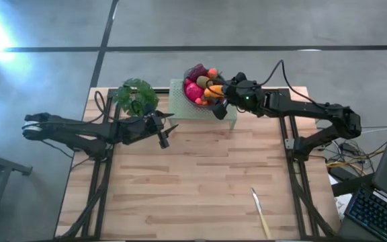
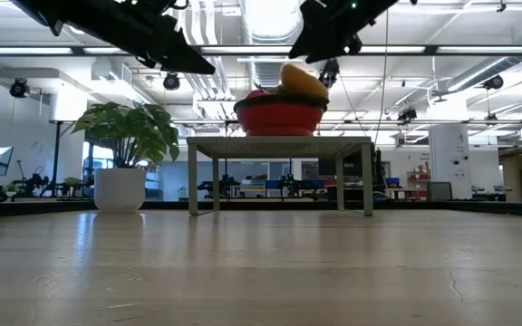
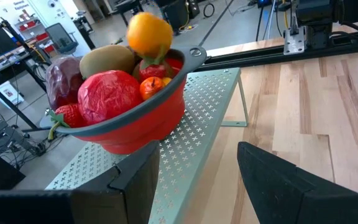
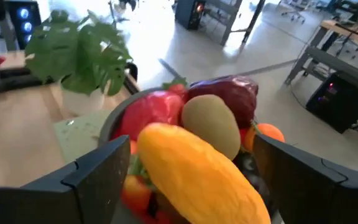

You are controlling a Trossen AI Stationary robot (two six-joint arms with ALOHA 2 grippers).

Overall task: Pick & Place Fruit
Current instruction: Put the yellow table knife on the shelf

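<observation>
A red bowl (image 3: pixel 142 127) heaped with fruit stands on a pale green perforated stand (image 1: pixel 200 107) at the table's far edge. In it are a red piece (image 3: pixel 109 93), a brown oval (image 3: pixel 107 60), a maroon piece (image 3: pixel 63 79), an orange (image 3: pixel 149 34) and small berries. A long yellow-orange fruit (image 4: pixel 197 177) lies on top of the heap. My right gripper (image 4: pixel 188 152) hovers open just above the bowl, one finger on either side of that fruit and apart from it. My left gripper (image 3: pixel 210 193) hangs open in the air near the stand's left side, nothing between its fingers.
A leafy potted plant (image 1: pixel 136 96) stands left of the stand at the far edge. A slim pale utensil (image 1: pixel 261 214) lies near the table's front right. The bare wooden tabletop (image 1: pixel 193 181) stretches between the two arm frames.
</observation>
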